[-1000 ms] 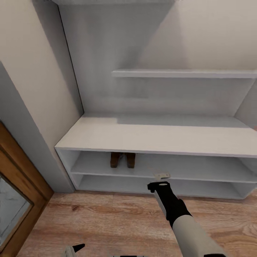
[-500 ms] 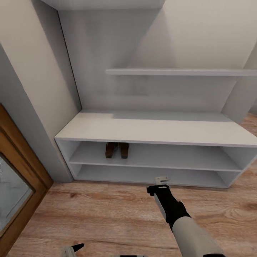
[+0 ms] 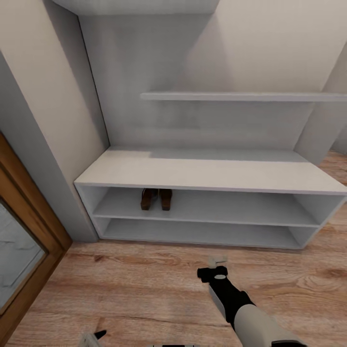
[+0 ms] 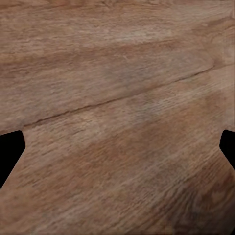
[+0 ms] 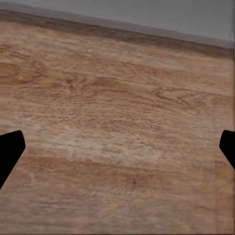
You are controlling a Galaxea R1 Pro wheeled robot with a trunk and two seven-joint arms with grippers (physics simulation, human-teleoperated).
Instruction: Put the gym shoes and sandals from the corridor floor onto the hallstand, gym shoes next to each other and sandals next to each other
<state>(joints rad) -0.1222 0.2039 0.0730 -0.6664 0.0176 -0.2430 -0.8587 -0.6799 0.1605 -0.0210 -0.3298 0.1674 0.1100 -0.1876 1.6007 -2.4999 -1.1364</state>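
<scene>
Right tool (image 3: 218,262) farther back from hallstand (image 3: 207,173), both tools' fingers apart, sandals (image 3: 156,198) shelved; no legible writing.

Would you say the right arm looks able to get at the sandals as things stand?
Probably not yet: the sandals sit deep on the rack's upper shelf, and the right gripper hangs open over bare floor, well short.

R arm (image 3: 250,313) reaches fwd from lower right of head view, white forearm, black wrist; R gripper (image 3: 217,262) at its tip points ahead, low over the floor; wrist cam shows both black fingertips (image 5: 10,149) wide apart, nothing between; L gripper (image 4: 117,149) likewise spread, fingertips (image 4: 9,152) at frame sides, empty.
</scene>
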